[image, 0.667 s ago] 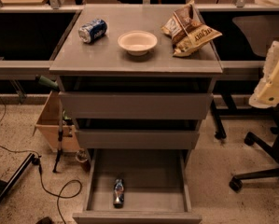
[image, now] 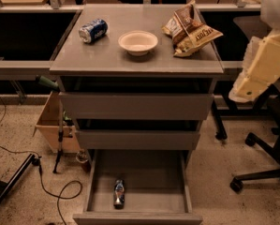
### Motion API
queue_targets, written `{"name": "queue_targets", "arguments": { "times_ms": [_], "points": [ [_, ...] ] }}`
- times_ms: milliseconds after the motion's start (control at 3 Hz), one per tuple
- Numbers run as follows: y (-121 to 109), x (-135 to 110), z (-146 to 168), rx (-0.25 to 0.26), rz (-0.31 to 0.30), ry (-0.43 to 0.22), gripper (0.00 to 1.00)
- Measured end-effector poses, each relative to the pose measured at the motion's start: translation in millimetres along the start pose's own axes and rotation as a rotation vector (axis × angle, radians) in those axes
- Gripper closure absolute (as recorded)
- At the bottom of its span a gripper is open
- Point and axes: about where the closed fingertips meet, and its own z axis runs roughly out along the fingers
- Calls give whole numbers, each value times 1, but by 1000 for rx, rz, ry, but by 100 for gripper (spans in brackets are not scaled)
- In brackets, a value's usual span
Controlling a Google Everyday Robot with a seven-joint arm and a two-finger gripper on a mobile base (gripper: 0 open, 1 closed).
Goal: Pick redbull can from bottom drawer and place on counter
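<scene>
The redbull can [image: 119, 193] lies on its side on the floor of the open bottom drawer [image: 149, 203], near the front left. The drawer is pulled out at the foot of the grey cabinet. The counter [image: 111, 55] is the cabinet's grey top, and it holds other items. A cream section of my arm [image: 261, 64] shows at the right edge, level with the counter and to the right of the cabinet. The gripper itself is in view. Nothing is touching the can.
On the counter are a dark-blue soda can [image: 92, 30] on its side, a white bowl [image: 137, 42] and a brown chip bag [image: 191, 29]. Two closed drawers sit above the open one. A cardboard box [image: 53, 125] and cables lie on the left, and office chair legs [image: 266, 172] on the right.
My arm has shifted slightly left and more of it shows at the right edge. The can, drawer and counter items have not moved.
</scene>
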Motion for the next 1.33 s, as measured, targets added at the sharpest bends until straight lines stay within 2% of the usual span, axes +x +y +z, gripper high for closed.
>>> {"name": "queue_targets", "arguments": {
  "times_ms": [333,667,1000,1333],
  "points": [
    [-1,-48,42,-36,36,-60,0],
    [7,-106,98,-143,127,-129,0],
    [29,-147,157,-298,297,-196,0],
    [61,-187,207,-468,519,-238,0]
  ]
}}
